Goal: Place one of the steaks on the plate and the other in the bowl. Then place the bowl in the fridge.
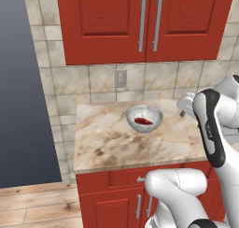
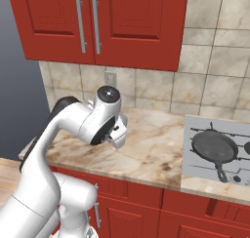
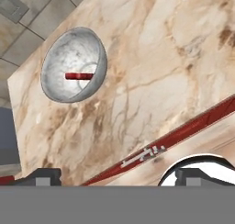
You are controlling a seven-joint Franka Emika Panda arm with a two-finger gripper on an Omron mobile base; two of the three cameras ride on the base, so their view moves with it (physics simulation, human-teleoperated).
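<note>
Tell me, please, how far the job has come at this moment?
Done: one steak lies in the bowl on the marble counter. In hand: nothing; the gripper hangs open above the counter, apart from the bowl. Left: carry the bowl to the fridge. Plate and second steak cannot be checked here.

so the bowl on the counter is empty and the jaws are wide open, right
Not quite. The bowl is not empty: a steak lies inside it, as the left base view shows. The rest holds: the bowl stands on the counter, and the gripper has its jaws wide open.
</note>
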